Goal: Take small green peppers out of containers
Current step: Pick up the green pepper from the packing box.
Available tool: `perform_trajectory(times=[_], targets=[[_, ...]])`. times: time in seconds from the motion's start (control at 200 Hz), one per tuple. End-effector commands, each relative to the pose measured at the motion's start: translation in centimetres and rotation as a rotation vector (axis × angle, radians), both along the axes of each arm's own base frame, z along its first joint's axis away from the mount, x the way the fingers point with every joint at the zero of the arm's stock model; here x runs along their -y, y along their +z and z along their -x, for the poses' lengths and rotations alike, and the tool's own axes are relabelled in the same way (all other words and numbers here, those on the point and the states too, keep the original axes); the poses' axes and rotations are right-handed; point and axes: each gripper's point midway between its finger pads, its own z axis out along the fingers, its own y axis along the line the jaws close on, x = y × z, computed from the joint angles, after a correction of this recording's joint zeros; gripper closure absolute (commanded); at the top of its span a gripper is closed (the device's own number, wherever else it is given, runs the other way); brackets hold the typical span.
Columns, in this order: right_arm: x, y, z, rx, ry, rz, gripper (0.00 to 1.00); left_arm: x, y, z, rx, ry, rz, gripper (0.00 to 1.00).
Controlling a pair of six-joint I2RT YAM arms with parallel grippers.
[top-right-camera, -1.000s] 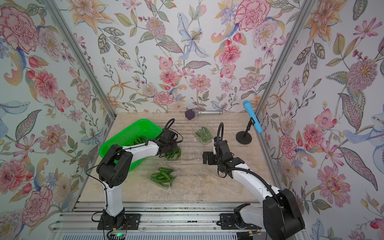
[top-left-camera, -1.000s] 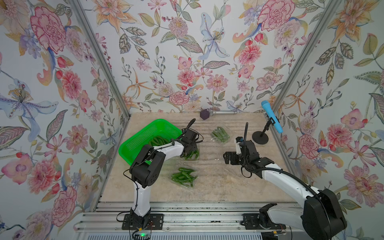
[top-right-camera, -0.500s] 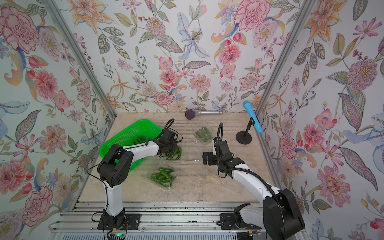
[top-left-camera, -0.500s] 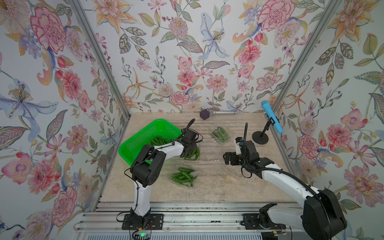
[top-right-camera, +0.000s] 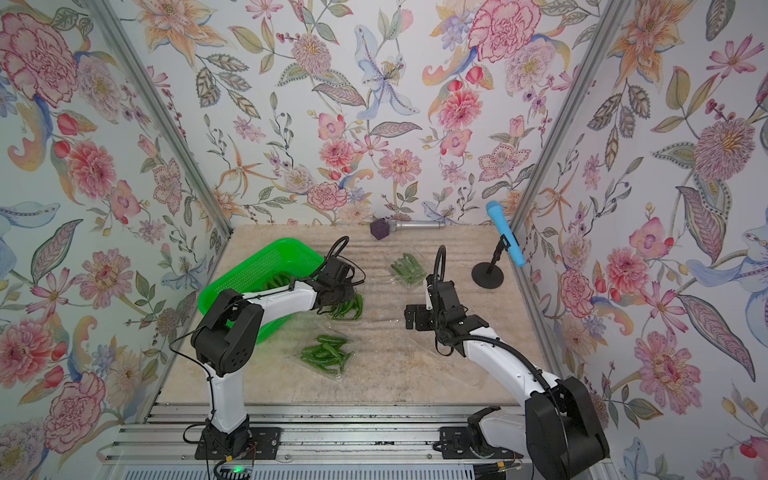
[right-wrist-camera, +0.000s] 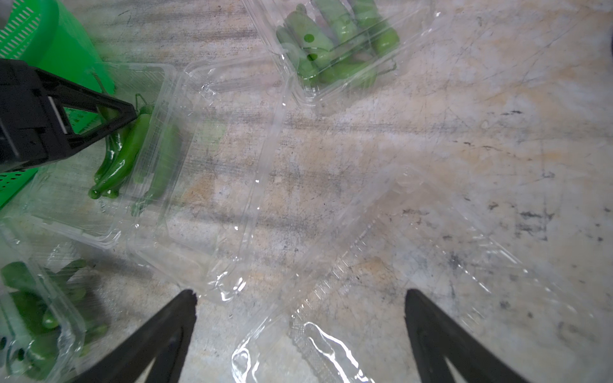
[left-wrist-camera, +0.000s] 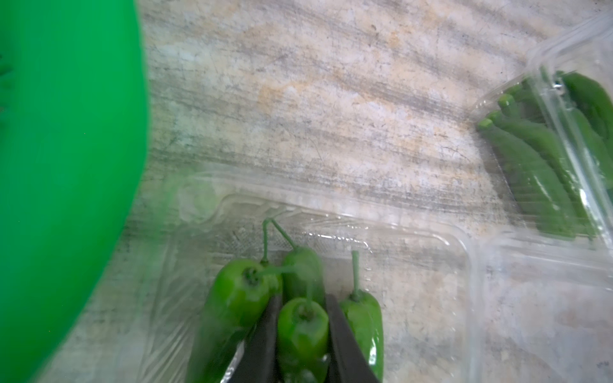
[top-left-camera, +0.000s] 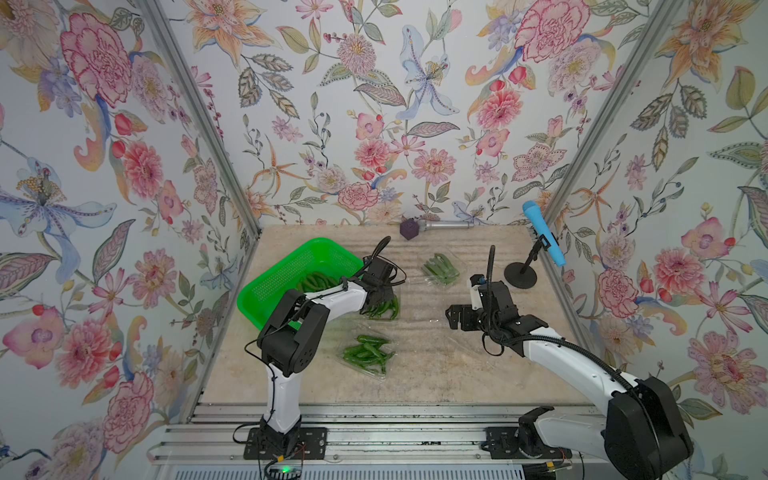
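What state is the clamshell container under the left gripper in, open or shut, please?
Open: the lid of the clamshell container lies folded back flat, and the left gripper grips a small green pepper inside.

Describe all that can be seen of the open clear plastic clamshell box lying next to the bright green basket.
The open clear thin-plastic clamshell box lies flat on the mottled beige table, beside the bright green perforated plastic basket; contact between them cannot be judged. Its hinged lid is folded out flat next to the tray. The tray holds a few glossy dark-green peppers with thin stems. The left hand reaches into it, shut on one pepper.
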Motion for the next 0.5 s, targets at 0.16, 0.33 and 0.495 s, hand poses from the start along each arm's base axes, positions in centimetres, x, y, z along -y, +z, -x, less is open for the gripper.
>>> perform_trajectory(times=[0.16,0.33,0.495], targets=[[-0.6,0.6,-0.9,0.009,0.021,-0.013,0.00,-0.5,4.5,1.4,0.062,-0.062,-0.039,0.90],[-0.9,0.9,-1.0,0.017,0.024,-0.025,0.00,-0.8,7.1,1.3,0.115,-0.073,-0.038,0.89],[-1.5,1.1,-1.3,0.019,0.034,-0.048,0.00,-2.8,11.3,1.1,0.183,-0.051,-0.107,0.88]])
